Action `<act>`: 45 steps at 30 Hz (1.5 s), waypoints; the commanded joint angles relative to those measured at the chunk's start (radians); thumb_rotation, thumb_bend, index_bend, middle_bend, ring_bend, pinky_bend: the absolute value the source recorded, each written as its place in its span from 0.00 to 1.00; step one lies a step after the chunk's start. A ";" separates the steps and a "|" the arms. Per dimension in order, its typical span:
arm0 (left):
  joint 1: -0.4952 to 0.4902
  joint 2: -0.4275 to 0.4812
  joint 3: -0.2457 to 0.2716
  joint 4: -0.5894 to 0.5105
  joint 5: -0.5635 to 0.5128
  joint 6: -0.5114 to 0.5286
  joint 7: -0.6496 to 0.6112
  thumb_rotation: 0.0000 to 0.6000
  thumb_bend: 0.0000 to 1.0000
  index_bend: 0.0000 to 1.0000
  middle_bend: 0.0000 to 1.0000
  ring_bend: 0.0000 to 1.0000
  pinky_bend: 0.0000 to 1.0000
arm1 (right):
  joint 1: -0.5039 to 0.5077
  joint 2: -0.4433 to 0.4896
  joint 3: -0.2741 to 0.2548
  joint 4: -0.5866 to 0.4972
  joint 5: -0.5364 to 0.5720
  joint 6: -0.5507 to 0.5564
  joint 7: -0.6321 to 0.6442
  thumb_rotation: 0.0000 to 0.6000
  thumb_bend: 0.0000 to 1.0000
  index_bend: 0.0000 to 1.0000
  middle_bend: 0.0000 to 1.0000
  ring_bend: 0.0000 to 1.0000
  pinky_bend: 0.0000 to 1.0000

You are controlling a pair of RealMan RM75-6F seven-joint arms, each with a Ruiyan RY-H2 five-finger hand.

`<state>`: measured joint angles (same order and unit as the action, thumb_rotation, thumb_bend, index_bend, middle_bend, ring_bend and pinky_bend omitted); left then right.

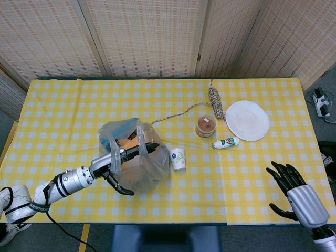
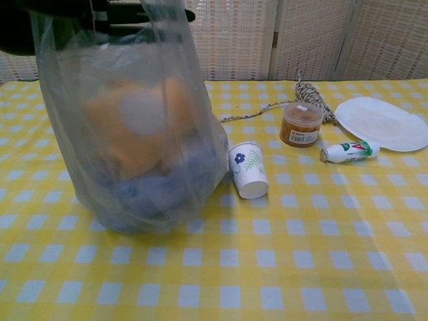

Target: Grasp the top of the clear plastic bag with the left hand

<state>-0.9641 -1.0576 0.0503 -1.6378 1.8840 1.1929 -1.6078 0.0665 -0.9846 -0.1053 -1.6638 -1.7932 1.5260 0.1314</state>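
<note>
Two hands seen. Left hand [image 1: 126,157] lies across the top of the bag [image 1: 134,163], fingers extended through its handle loops; closure unclear. Bag stands on table [image 1: 63,105]. Grasp apparently unfinished. Right hand [image 1: 294,194] spread, idle.

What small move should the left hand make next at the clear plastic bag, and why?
Probably slide the fingers further through the bag's handles. The left hand lies across the open top of the clear plastic bag, fingers stretched over the mouth and thumb hanging below, so the film does not look gathered yet. The paper cup stands close beside the bag, so avoid pushing sideways.
</note>
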 commanded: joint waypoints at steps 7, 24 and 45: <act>-0.031 -0.002 -0.005 0.024 -0.009 0.029 -0.046 1.00 0.07 0.01 0.00 0.00 0.00 | -0.001 0.004 0.003 0.004 0.007 0.005 0.013 1.00 0.24 0.00 0.00 0.00 0.00; -0.121 -0.073 0.003 0.101 0.004 0.050 -0.303 1.00 0.06 0.01 0.01 0.00 0.00 | 0.007 0.007 0.013 0.000 0.032 -0.016 0.020 1.00 0.24 0.00 0.00 0.00 0.00; -0.224 -0.128 0.016 0.119 -0.015 0.034 -0.476 1.00 0.07 0.05 0.11 0.04 0.19 | 0.006 0.012 0.018 0.004 0.040 -0.013 0.034 1.00 0.24 0.00 0.00 0.00 0.00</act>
<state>-1.1831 -1.1915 0.0602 -1.5152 1.8620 1.2301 -2.0844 0.0731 -0.9725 -0.0876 -1.6601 -1.7534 1.5125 0.1656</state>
